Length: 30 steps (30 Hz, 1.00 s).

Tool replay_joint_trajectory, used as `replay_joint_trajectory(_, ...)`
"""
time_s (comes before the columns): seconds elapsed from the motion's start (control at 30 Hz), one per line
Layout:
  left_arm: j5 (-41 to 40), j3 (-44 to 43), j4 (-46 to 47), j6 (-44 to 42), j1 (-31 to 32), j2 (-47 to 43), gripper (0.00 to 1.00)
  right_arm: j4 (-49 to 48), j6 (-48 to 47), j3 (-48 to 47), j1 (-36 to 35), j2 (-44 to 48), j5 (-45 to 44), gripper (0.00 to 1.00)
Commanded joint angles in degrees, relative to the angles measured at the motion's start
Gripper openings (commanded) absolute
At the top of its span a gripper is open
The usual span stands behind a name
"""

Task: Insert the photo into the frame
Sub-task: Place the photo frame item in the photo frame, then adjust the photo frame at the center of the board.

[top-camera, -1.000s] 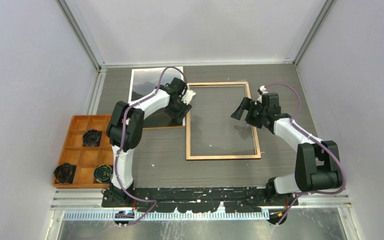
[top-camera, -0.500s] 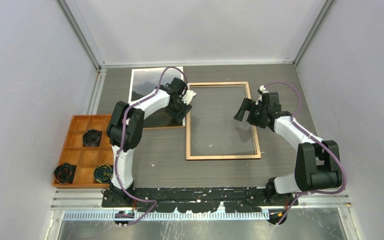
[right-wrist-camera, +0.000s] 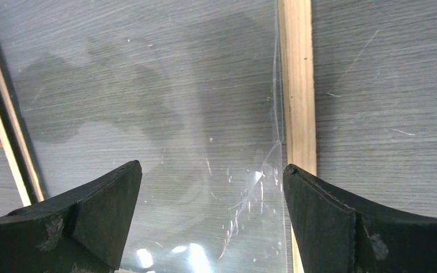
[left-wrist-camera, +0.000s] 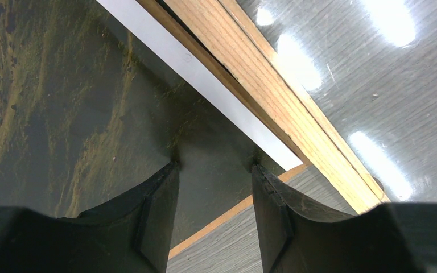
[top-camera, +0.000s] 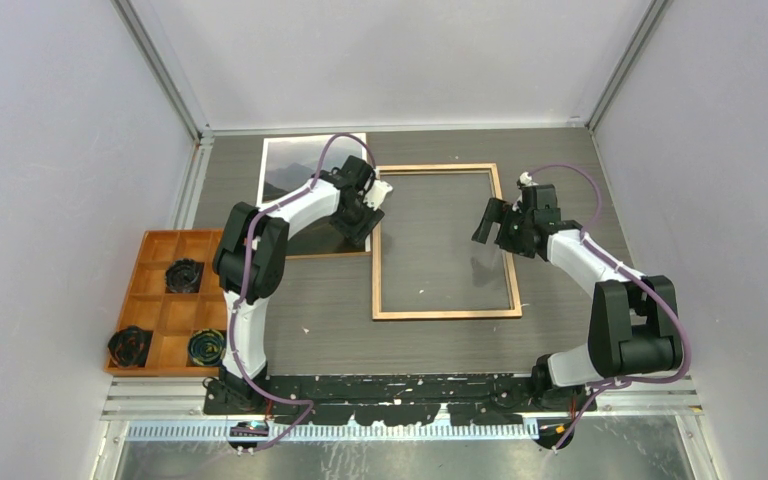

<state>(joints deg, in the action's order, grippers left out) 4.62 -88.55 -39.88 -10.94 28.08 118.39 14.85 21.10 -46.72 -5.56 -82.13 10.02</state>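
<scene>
Both arms reach forward from the near edge, elbows raised. The right gripper hangs over the right side of the thin light-wood rectangular frame, fingers wide apart. The left gripper, fingers partly apart, points down at the dark mountain-landscape photo print, which lies flat at far left beside the frame.
</scene>
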Motion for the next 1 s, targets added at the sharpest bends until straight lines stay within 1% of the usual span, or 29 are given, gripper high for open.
replay_joint_trajectory(0.0,-0.49,1.58,1.36,-0.94,0.14,-1.14,0.51,-1.4,-0.22,-1.63,-0.31,0.65,-4.34,0.99)
replay_joint_trajectory(0.43,-0.8,0.95,1.7,-0.61,0.14,-1.15,0.51,-2.3,1.61,-0.51,0.69,3.32,-7.58,1.0)
replay_joint_trajectory(0.67,-1.08,-3.84,0.45,0.48,0.44,0.93,0.51,-6.75,6.67,4.05,3.66,2.9,-6.01,1.0)
replay_joint_trajectory(0.8,-1.52,-6.85,-0.72,0.66,0.9,2.63,0.51,-10.51,9.77,7.05,4.04,2.07,-4.08,1.0)
replay_joint_trajectory(0.97,-2.09,-9.9,-1.65,0.74,1.73,4.38,0.51,-14.0,14.48,12.46,4.07,5.05,-2.07,1.0)
